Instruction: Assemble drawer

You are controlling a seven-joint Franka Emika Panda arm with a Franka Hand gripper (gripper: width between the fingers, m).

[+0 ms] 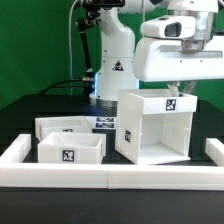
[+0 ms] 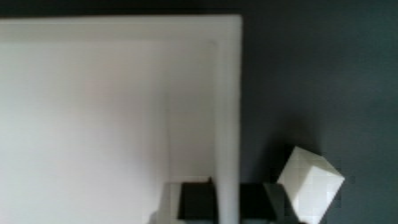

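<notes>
The drawer housing (image 1: 150, 128) is a tall white box with a tag on top, standing at the exterior view's right with its open side toward the camera. Two small white trays lie to its left, one in front (image 1: 70, 149) and one behind (image 1: 66, 125). My gripper (image 1: 180, 90) reaches down onto the housing's top right edge. In the wrist view the gripper (image 2: 228, 202) straddles the housing's thin side wall (image 2: 228, 120). A black finger (image 2: 194, 199) presses on each side of the wall, so the gripper is shut on it.
A long low white border wall (image 1: 110, 177) runs along the front, with ends at both sides. The marker board (image 1: 106, 123) lies behind the trays, near the arm's base. A white angled piece (image 2: 311, 180) shows beside the fingers in the wrist view.
</notes>
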